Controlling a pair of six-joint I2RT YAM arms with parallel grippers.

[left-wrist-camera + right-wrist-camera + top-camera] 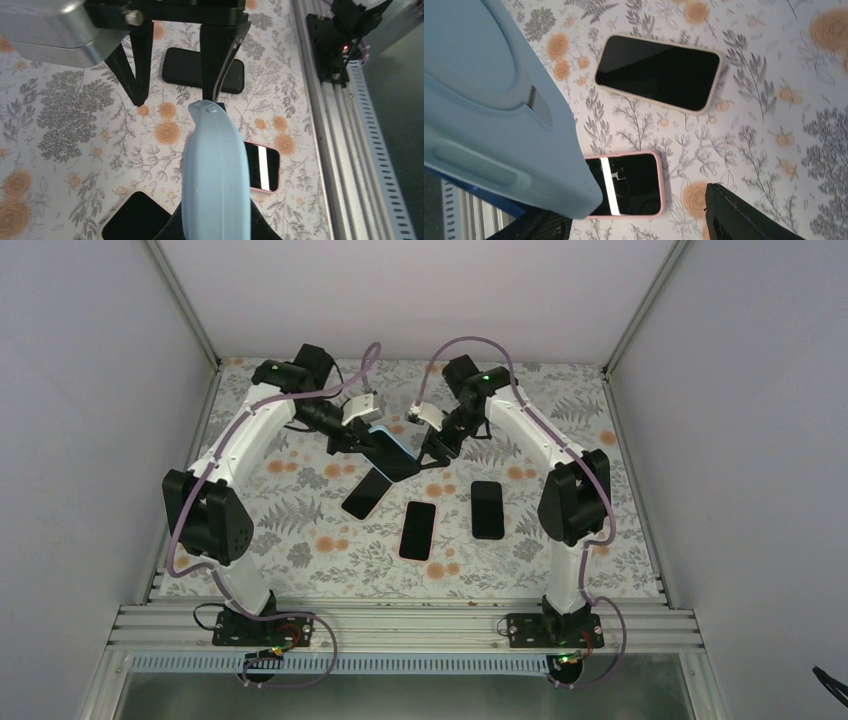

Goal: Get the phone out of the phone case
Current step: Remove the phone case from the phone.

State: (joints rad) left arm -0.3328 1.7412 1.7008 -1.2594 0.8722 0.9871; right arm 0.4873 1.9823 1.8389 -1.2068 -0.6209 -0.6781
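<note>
- My left hand (365,440) is pressed shut on the phone case (215,170). It pinches one end and holds the case up off the worktop (560,540).
- The case is pale blue. It hangs over the far middle of the worktop, between my two arms, and sits edge-on to my left wrist camera.
- The phone (392,455) sits inside the case. From above, its dark face shows within the pale blue rim.
- My right hand (432,452) is spread. One fingertip (215,60) meets the free end of the case. The other stands off to the side, clear of the case.
- In my right wrist view, the back of the case fills the left side and hides one finger. It has a raised oval ridge with a small slot beside it.
- Three more phones lie flat and face up on the floral worktop, nearer than the held case and apart from each other.
- The tilted phone (366,493) is on the left, the pink-cased phone (418,530) in the middle, and the right phone (487,509) beside it.
</note>
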